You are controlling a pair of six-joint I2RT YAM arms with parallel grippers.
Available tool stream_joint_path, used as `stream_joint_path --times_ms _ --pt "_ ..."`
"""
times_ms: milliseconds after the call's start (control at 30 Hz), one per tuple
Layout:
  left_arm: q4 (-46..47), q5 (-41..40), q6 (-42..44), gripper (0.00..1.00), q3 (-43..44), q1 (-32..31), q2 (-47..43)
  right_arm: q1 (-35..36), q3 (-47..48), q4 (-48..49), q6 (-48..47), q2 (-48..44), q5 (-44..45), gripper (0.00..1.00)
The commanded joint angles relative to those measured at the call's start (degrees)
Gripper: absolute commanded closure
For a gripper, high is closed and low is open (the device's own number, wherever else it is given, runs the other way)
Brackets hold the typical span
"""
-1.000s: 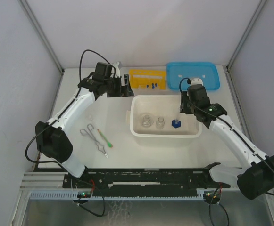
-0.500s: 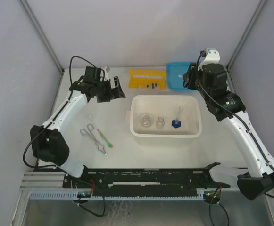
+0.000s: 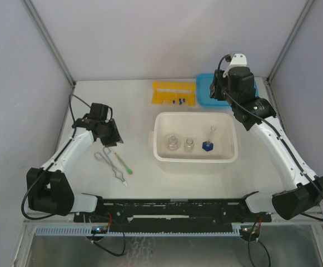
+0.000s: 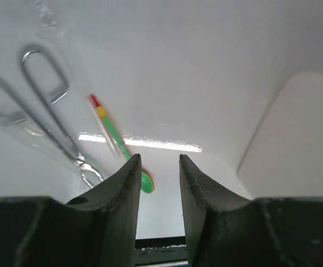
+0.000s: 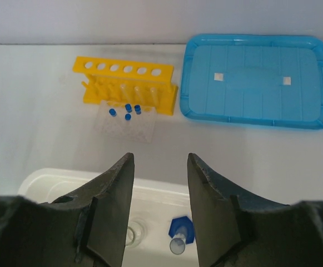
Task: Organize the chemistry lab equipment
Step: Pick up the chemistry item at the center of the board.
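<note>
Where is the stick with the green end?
In the top view the green-tipped stick lies on the table's left side, right beside the metal tongs, left of the white tub.

A yellow plastic tube rack (image 3: pixel 174 92) stands upright near the top centre of the overhead view, its row of round holes facing up. Small clear blue-capped tubes (image 3: pixel 178 102) rest against its lower edge, caps pointing down-frame. Just below centre, two small clear glass vessels (image 3: pixel 173 142) stand upright side by side, with a third piece beside them on the right: a slim clear tube on a blue base (image 3: pixel 208 144). At lower left, thin metal tongs (image 3: pixel 110 162) lie flat, slanting down-right. A green-tipped stick (image 3: pixel 123 163) lies just right of them, roughly parallel, green end lowest.
</note>
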Motion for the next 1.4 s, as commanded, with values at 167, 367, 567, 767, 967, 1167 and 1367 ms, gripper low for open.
stream_joint_path --times_ms 167,367,567,767,967,1167,1367 --pt "4.5 -7.2 -3.4 0.61 -7.1 2.8 0.0 -0.4 3.4 3.3 -1.2 1.6 -1.8 0.57" --pt "6.7 -9.3 -1.6 0.66 -6.3 3.1 6.2 -1.1 3.2 2.4 -1.1 1.9 -3.5 0.57" --pt "7.2 -9.7 -0.3 0.66 -4.1 7.3 9.3 -0.7 7.3 -2.0 -2.9 4.6 -10.7 0.58" --pt "7.4 -9.2 1.1 0.67 -2.0 11.5 10.3 3.5 12.4 -5.6 -5.5 8.7 -10.6 0.58" --pt "8.4 -10.7 2.5 0.69 -0.2 14.0 12.4 3.8 12.6 -5.5 -5.5 9.5 -11.1 0.58" --pt "8.9 -10.0 3.2 0.71 2.7 14.4 16.1 3.7 12.6 -5.6 -5.7 9.8 -11.5 0.58" --pt "9.4 -8.0 3.1 0.72 4.1 14.4 17.4 3.9 13.1 -5.8 -5.3 10.0 -13.9 0.58"
